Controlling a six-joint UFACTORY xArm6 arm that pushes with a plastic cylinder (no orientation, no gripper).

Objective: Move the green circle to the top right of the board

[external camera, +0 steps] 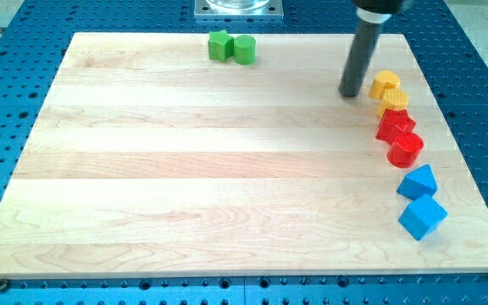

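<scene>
The green circle (pixel 244 50) sits near the view's top edge of the wooden board (pixel 185 169), a little left of centre, touching a green star-shaped block (pixel 219 45) on its left. My tip (pixel 350 93) is at the view's upper right, far to the right of the green circle and just left of a yellow block (pixel 385 84). The tip touches no block.
Down the view's right side stand two yellow blocks (pixel 394 101), a red star-like block (pixel 394 124), a red circle (pixel 406 148), a blue triangle-like block (pixel 418 180) and a blue cube (pixel 422 217). A blue perforated table (pixel 7 102) surrounds the board.
</scene>
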